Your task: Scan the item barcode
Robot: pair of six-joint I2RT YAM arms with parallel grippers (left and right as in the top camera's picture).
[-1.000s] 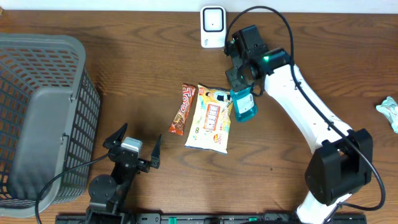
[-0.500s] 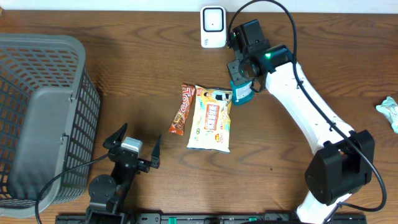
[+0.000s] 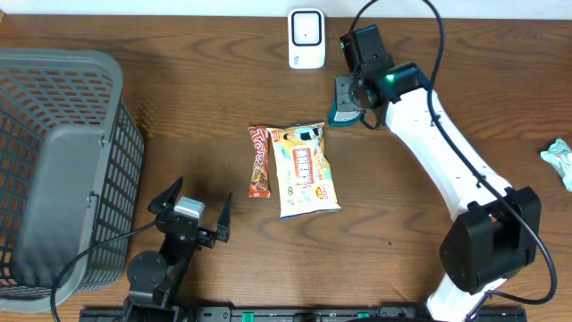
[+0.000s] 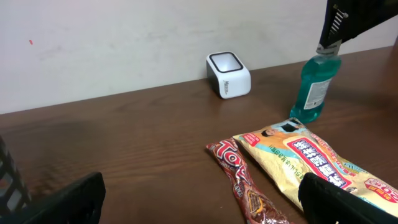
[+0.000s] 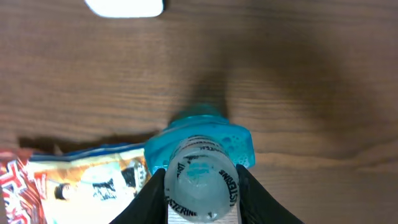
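A teal mouthwash bottle (image 3: 342, 109) stands upright just right of the white barcode scanner (image 3: 306, 38), which sits at the table's far edge. My right gripper (image 3: 359, 89) is opening around the bottle's clear cap from above. In the right wrist view the cap (image 5: 202, 177) fills the space between the black fingers (image 5: 152, 196), with the scanner (image 5: 124, 6) at the top edge. The left wrist view shows the bottle (image 4: 316, 87) with its base at table level, right of the scanner (image 4: 228, 74). My left gripper (image 3: 190, 207) rests open near the front edge, holding nothing.
A yellow snack bag (image 3: 304, 170) and a brown chocolate bar (image 3: 258, 161) lie mid-table, in front of the left gripper (image 4: 199, 202). A grey mesh basket (image 3: 63, 161) fills the left side. A crumpled pale wrapper (image 3: 559, 161) lies at the right edge.
My right gripper has carried the bottle back and up toward the scanner, turning it upright. The snack bag and chocolate bar have swung round on the table. The left arm is still.
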